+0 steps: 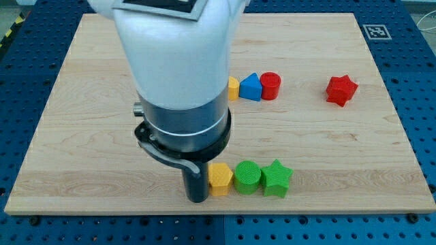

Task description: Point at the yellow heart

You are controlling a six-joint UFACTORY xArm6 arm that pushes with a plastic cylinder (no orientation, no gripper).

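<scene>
My tip (197, 199) rests on the board near the view's bottom, just left of a yellow block (220, 178) and touching or nearly touching it. That yellow block's shape is partly hidden by the rod. A green cylinder (248, 177) and a green star (276, 178) stand in a row to its right. Higher up, another yellow block (234, 88) shows only its right edge behind the arm, next to a blue triangular block (251, 87) and a red cylinder (270, 86). I cannot tell which yellow block is the heart.
A red star (340, 90) sits alone toward the view's right. The arm's white and dark body (180, 82) hides the board's middle left. The wooden board (82, 136) lies on a blue perforated table, with a marker tag (375, 31) at its top right corner.
</scene>
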